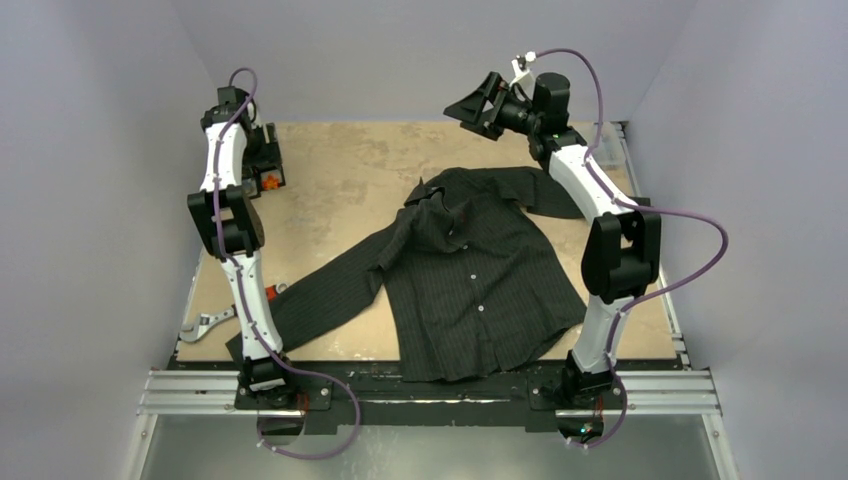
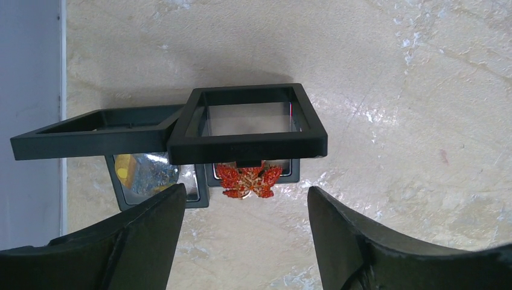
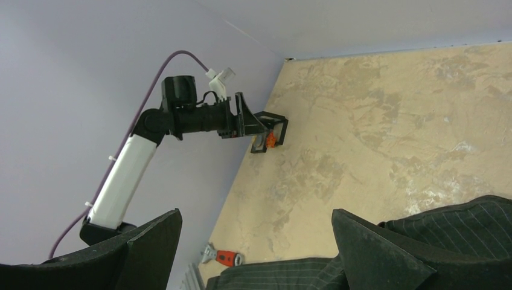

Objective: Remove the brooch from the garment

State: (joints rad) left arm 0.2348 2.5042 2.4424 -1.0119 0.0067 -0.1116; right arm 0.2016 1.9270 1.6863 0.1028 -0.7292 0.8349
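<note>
The black pinstriped shirt point(image 1: 470, 270) lies spread at the table's centre, and its edge shows in the right wrist view point(image 3: 459, 223). An orange-red butterfly-shaped brooch point(image 2: 249, 180) lies at the front edge of an open black display box point(image 2: 247, 145) at the far left, apart from the shirt; it also shows in the top view point(image 1: 270, 181) and the right wrist view point(image 3: 271, 140). My left gripper point(image 2: 246, 208) is open and empty just above the brooch. My right gripper point(image 3: 255, 214) is open and empty, raised high at the far side point(image 1: 470, 108).
A second open black box point(image 2: 151, 175) with a yellow and blue item stands left of the first, beside the left wall. A red-handled wrench point(image 1: 210, 325) lies near the left front edge. Bare tan tabletop point(image 1: 340, 170) lies between the boxes and the shirt.
</note>
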